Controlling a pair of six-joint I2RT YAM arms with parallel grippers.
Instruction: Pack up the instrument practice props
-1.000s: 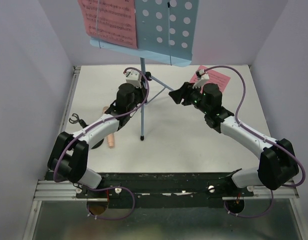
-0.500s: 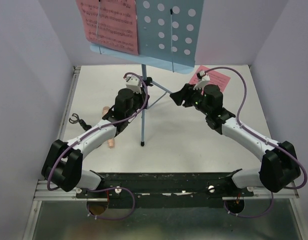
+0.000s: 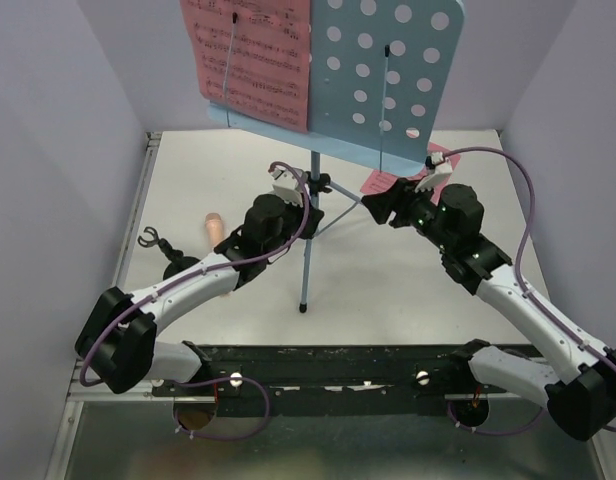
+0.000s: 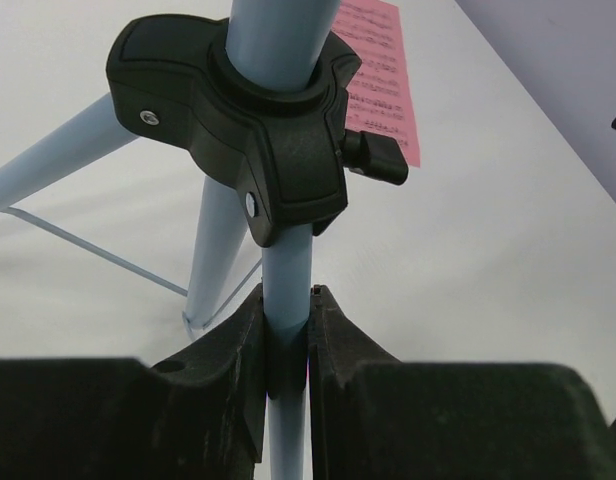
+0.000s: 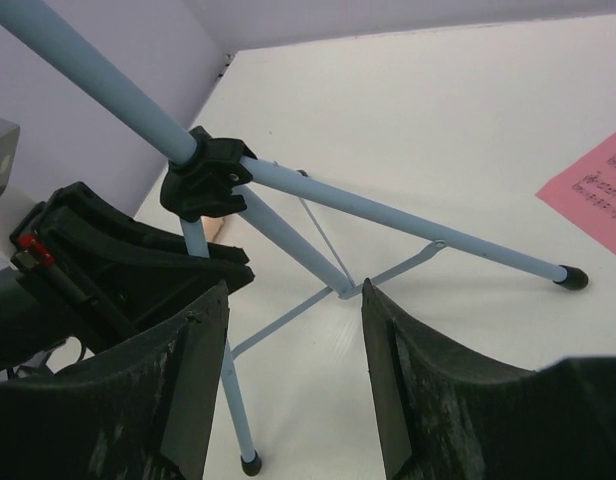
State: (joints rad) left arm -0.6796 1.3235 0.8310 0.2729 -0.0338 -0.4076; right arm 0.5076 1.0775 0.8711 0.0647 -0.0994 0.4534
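The light-blue music stand [image 3: 310,225] stands at mid-table, its hole-dotted desk [image 3: 388,70] high at the back. One pink sheet-music page [image 3: 253,60] rests on the desk. The other pink page [image 3: 378,183] lies on the table, partly behind my right gripper. My left gripper [image 4: 286,330] is shut on a tripod leg just below the black hub [image 4: 258,130]. My right gripper [image 5: 293,300] is open and empty, just right of the tripod legs [image 5: 388,215]. The beige-pink microphone [image 3: 216,232] lies at the left. The black mic stand [image 3: 174,268] is partly hidden by my left arm.
Lilac walls [image 3: 58,150] close in the white table [image 3: 388,290] on the left, back and right. A black rail [image 3: 338,360] runs along the near edge. The stand's front foot [image 3: 302,308] is near that edge.
The music stand has shifted right and nearer with my left gripper shut on its leg. My right gripper has moved right with it, still open.
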